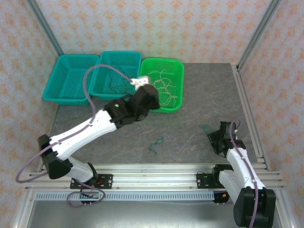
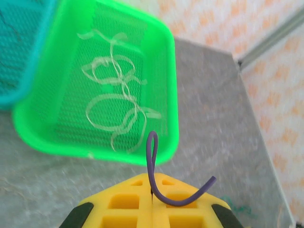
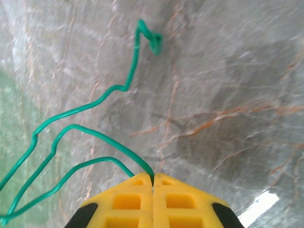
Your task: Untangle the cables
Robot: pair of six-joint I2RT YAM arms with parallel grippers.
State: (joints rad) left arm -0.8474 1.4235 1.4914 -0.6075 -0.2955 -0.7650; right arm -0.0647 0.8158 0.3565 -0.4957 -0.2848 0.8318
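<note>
Two green cables, one purple cable

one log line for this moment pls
left gripper: shut on purple cable, near green basket | right gripper: shut on green cable, over table | cream cables: loose in green basket

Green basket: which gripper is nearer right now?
Left. The left gripper hangs by the green basket's near rim, jaws shut on a purple cable. The right gripper is far off to its right, low over the table, shut on a green cable.
</note>
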